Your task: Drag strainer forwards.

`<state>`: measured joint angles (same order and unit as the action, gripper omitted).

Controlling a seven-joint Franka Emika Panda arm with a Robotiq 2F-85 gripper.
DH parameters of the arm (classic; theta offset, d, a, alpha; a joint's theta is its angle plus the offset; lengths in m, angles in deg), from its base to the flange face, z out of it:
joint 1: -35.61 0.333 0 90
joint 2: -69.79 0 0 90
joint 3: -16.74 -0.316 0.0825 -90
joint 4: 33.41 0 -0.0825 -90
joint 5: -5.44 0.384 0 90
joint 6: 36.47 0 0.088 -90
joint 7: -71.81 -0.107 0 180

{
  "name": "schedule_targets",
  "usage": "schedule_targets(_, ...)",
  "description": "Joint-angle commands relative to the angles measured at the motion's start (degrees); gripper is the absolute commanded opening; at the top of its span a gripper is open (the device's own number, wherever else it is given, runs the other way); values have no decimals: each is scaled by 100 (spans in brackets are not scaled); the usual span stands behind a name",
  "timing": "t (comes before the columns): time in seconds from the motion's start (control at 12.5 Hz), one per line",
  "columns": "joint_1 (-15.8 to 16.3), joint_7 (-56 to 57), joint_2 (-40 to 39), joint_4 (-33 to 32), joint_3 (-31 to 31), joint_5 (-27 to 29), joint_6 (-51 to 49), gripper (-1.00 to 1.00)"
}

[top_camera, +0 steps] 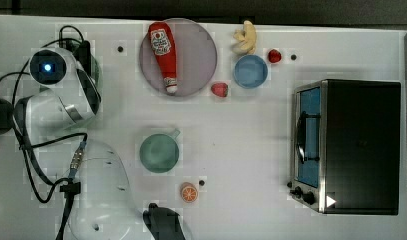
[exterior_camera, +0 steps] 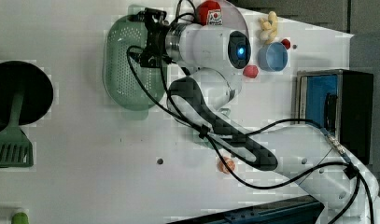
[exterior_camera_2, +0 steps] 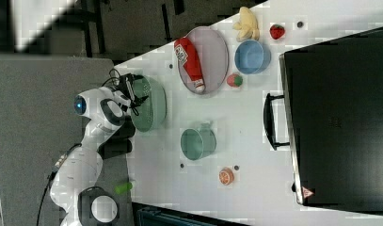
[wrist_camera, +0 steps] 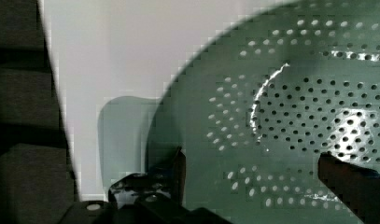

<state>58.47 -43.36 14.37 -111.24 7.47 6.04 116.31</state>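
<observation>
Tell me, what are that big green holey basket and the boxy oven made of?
The strainer looks like moulded plastic: pale mint green, smooth and slightly glossy, with glints among its small holes. The oven seems to be metal, with a matte black casing and a shiny silvery front frame; its blue door panel is probably glass.

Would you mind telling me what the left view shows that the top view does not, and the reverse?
The left view gives the strainer with its holed bottom in plain sight, a green spatula and a dark round pan. The top view gives the teal cup and the whole ketchup bottle lying on a grey plate. Both share the blue bowl, the orange slice and the oven.
</observation>
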Motion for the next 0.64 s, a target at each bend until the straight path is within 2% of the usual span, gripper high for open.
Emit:
schedule_targets(0.08,13,-217,213,239,4,0,-176,100)
schedule_targets(0.32,-53,-128,800,186,34,-30,-1348,100)
schedule_targets(0.48,-125,186,1379,-41,68,-32,-2355,100)
schedule_targets(0.64,-210,594,1957,-398,173,-33,-2896,100)
